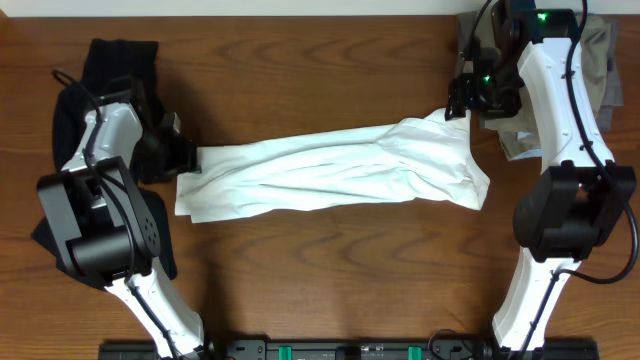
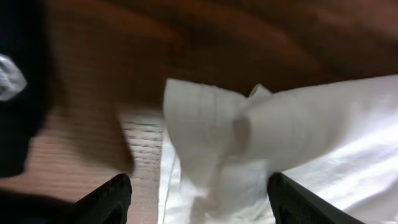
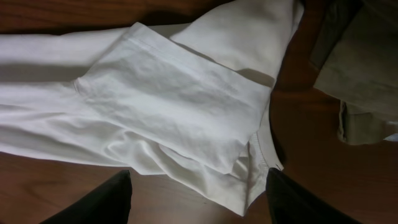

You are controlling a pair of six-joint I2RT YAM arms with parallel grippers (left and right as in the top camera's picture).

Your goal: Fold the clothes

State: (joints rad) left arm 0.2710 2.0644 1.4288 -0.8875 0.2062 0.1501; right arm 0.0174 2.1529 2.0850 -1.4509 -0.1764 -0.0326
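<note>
A white T-shirt (image 1: 330, 170) lies stretched in a long, wrinkled band across the middle of the wooden table. My left gripper (image 1: 190, 158) is at its left end, and in the left wrist view a raised bunch of the white T-shirt (image 2: 211, 130) stands between the wide-apart jaws of the left gripper (image 2: 199, 183), touching neither finger. My right gripper (image 1: 458, 100) hovers at the shirt's upper right corner. In the right wrist view the white T-shirt (image 3: 161, 93) lies flat below the right gripper (image 3: 198, 177), which is open, with the shirt's collar corner between its fingers.
A black garment (image 1: 115, 65) is heaped at the far left beside and under the left arm, and shows as the black garment (image 2: 15, 124) in the left wrist view. Khaki and grey pieces (image 1: 600, 50) are piled at the far right corner; the khaki piece (image 3: 360, 68) lies just right of the shirt.
</note>
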